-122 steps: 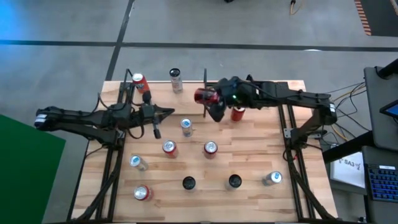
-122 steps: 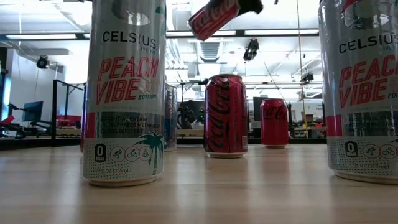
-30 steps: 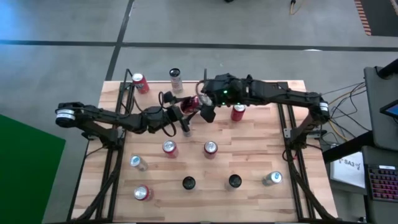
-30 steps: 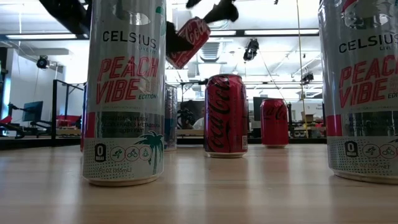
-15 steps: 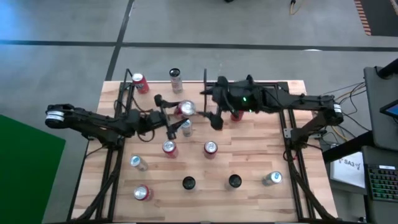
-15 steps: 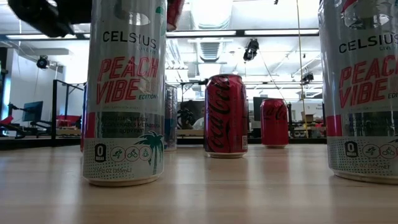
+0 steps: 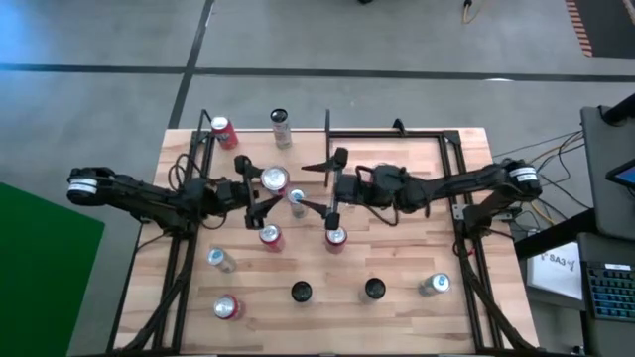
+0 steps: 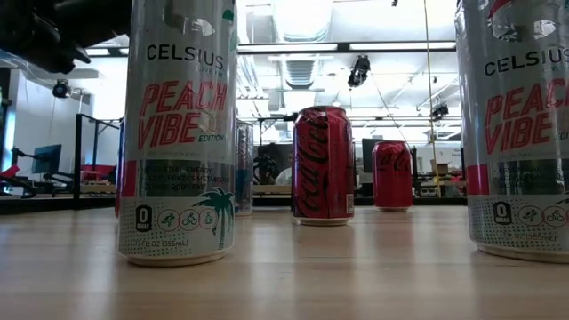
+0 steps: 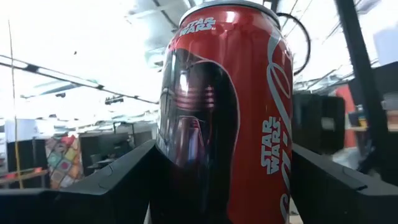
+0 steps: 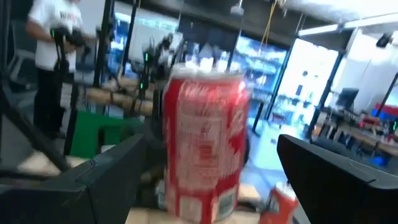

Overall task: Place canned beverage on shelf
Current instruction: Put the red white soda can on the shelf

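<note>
A red Coca-Cola can with a Star Wars print [image 9: 227, 106] stands upright between the fingers of my left gripper [image 9: 224, 186]. From above, its silver top [image 7: 274, 179] shows over the left middle of the shelf [image 7: 417, 159], with my left gripper [image 7: 266, 187] reaching in from the left. Just right of it my right gripper [image 7: 319, 185] stands open, its fingers pointing at the can without touching it. In the right wrist view the red can [image 10: 205, 143] shows blurred ahead of that gripper [image 10: 214, 193]. My left gripper pinches the can's lower side wall [image 9: 180, 180] between its two fingers, one on each side. The fingers come in level from the table's left. The can stands upright, top up; its bottom is out of view.
Several other cans stand on the board: a silver one [image 7: 297, 201] right beside the held can, red ones [image 7: 270, 235] [image 7: 335, 236] nearer, more along the near edge [image 7: 373, 289] and at the far left [image 7: 220, 129]. A black upright rod [image 7: 327, 124] stands at the far edge.
My left gripper has held the red can in much the same place, and the can has come from tilted to upright. My right gripper has parted from the can and moved toward the left and slightly nearer.
</note>
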Controlling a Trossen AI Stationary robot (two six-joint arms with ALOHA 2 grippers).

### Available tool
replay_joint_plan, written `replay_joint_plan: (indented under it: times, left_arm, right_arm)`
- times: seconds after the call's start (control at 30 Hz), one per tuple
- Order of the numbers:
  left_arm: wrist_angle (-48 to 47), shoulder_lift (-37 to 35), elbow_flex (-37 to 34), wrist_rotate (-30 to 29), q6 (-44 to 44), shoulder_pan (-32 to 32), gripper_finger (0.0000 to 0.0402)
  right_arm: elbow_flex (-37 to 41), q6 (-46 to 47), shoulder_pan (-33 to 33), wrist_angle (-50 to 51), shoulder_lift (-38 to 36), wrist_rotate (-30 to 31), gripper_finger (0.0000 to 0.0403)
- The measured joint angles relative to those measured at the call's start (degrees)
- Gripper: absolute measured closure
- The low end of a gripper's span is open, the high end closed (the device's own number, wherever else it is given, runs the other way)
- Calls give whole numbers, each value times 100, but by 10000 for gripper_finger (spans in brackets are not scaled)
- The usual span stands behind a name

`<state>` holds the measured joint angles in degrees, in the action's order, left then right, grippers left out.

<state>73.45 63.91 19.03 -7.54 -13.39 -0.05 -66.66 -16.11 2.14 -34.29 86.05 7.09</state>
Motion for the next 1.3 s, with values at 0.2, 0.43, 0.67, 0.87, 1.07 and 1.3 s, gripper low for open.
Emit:
replay_joint_plan:
  times: [0.2, 0.43, 0.67, 0.87, 1.07, 1.3]
  left_arm:
    - [43, 83, -3, -43, -60, 4, 112]
    - [68, 165, -4, -99, -82, 4, 112]
    - [68, 210, -4, -247, -83, 4, 112]
    - [72, 265, -4, -312, -75, 12, 112]
    - [89, 276, 0, -477, -105, 15, 112]
    - [77, 281, 0, -496, -116, 11, 112]
  right_arm:
    - [-210, 510, -168, -314, 422, 90, 51]
    - [-494, 592, -202, -295, 661, -203, 51]
    - [-777, 418, -206, -220, 744, -262, 51]
    - [-1161, 410, -264, 327, 882, -265, 51]
    - [-1519, 400, -300, 798, 1051, -245, 54]
    - [-1558, 402, -320, 978, 1015, -266, 103]
